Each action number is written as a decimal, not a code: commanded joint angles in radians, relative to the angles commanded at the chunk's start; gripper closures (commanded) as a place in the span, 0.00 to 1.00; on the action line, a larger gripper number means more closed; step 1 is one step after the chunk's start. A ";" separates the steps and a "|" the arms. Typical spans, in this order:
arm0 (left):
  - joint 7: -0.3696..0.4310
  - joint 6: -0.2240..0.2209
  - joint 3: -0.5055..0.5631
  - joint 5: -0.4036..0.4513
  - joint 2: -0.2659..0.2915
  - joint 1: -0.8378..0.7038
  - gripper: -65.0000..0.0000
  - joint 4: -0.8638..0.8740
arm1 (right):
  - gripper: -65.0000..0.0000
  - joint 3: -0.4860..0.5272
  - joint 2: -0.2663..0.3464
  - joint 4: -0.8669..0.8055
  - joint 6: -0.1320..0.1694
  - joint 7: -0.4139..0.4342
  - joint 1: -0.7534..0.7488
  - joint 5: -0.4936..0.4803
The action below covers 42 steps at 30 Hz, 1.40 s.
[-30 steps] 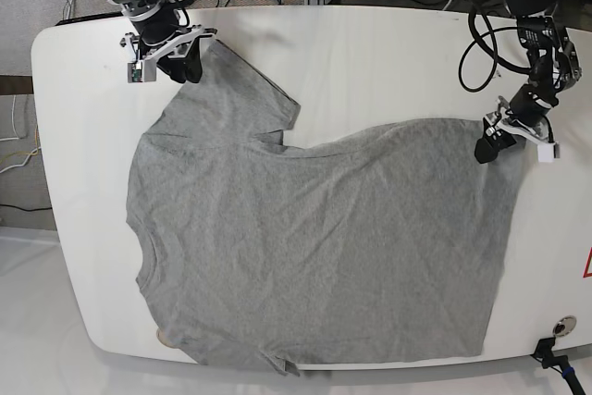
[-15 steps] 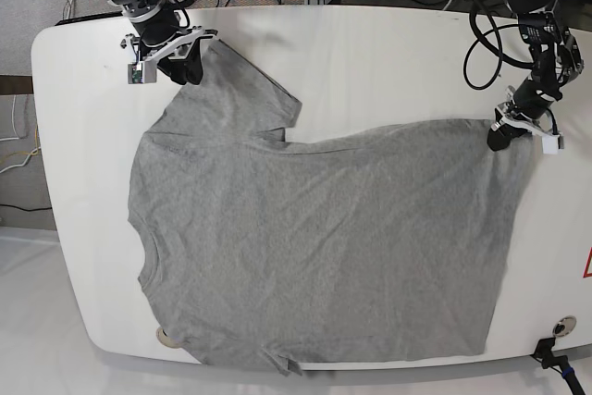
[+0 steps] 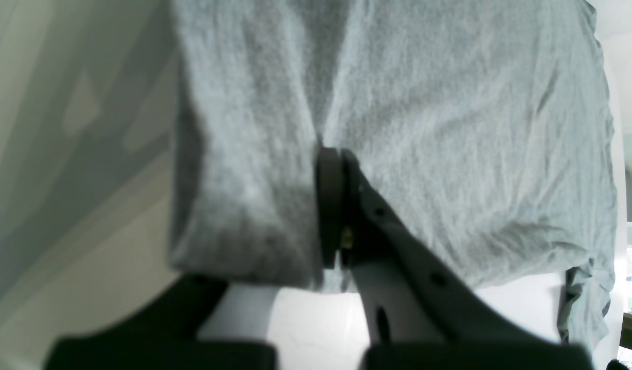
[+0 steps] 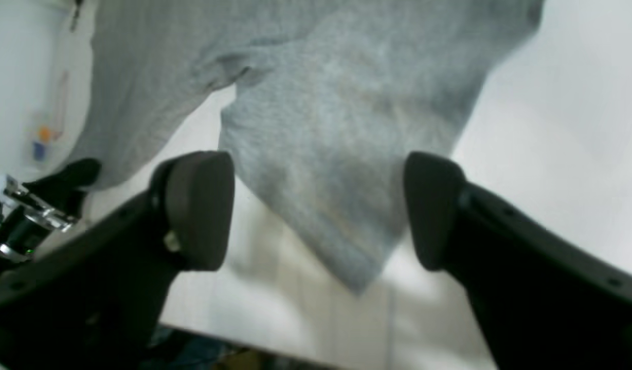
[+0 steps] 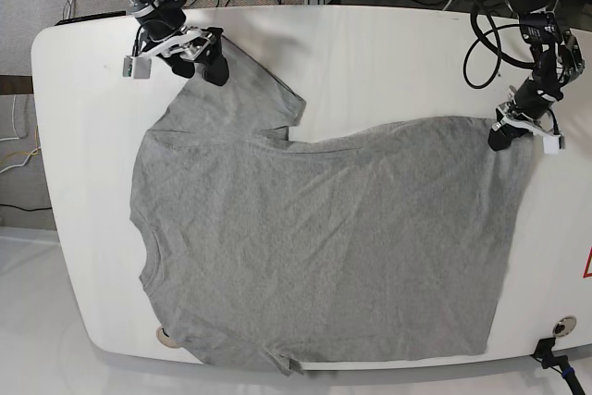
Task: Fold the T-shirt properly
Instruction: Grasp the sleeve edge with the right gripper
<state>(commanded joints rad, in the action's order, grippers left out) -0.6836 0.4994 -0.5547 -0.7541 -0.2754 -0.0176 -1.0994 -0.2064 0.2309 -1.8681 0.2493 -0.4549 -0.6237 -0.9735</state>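
No brand, label or readable writing shows on the T-shirt (image 5: 314,247). At the right edge of the table (image 5: 388,62) there is only a part of a red triangle sign (image 5: 586,265), and I cannot read any text in it.

The T-shirt is plain heather grey and lies spread flat on the white table, filling most of its middle and lower part. The collar is at the left side in the base view, the hem at the right side. One sleeve (image 5: 254,90) points to the upper left corner, and the lower sleeve reaches the front edge of the table. The cloth has soft wrinkles, and its upper edge makes a curved line from the sleeve to the upper hem corner.

The left gripper (image 5: 504,134) is at this upper hem corner. In the left wrist view its jaws are pressed together with the grey cloth (image 3: 449,154) pinched between them, and the cloth hangs down over one finger.

The right gripper (image 5: 199,57) is over the tip of the upper sleeve. In the right wrist view its two dark fingers (image 4: 197,205) stand wide apart, one on each side of the sleeve point (image 4: 336,205), without closing on it.
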 joint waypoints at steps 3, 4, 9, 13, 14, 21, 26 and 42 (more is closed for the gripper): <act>0.000 0.000 0.000 0.000 0.000 -0.002 1.00 0.000 | 0.27 0.000 0.002 0.003 -0.002 -0.003 -0.035 -0.103; 0.000 0.000 0.002 0.000 0.000 -0.002 1.00 0.000 | 0.28 0.000 0.000 0.003 -0.002 -0.017 -0.046 -0.133; 0.000 0.000 0.002 0.000 0.000 0.000 1.00 0.000 | 0.30 -0.055 -0.038 0.005 -0.002 -0.097 -0.077 -0.192; 0.000 0.000 0.003 0.000 0.000 0.000 1.00 0.000 | 0.30 -0.100 -0.057 0.008 -0.002 -0.149 -0.075 -0.187; 0.000 0.000 0.003 0.000 0.000 0.000 1.00 0.000 | 0.30 -0.098 -0.057 0.008 -0.002 -0.149 -0.077 -0.187; 0.000 0.002 0.003 0.000 0.000 -0.003 1.00 0.000 | 0.34 -0.080 -0.060 0.097 -0.021 -0.189 -0.072 -0.193; 0.000 0.003 0.003 0.000 0.000 -0.005 1.00 0.000 | 0.34 -0.080 -0.061 0.140 -0.021 -0.210 -0.038 -0.193; -0.002 0.005 0.003 0.000 -0.002 -0.006 1.00 0.000 | 0.34 -0.078 -0.135 0.181 -0.025 -0.293 0.101 -0.186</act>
<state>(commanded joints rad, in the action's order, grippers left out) -0.6851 0.5040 -0.5516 -0.7541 -0.2770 -0.0238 -1.0994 -0.2846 0.0959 -1.6870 0.2248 -0.7480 -0.5224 -1.1592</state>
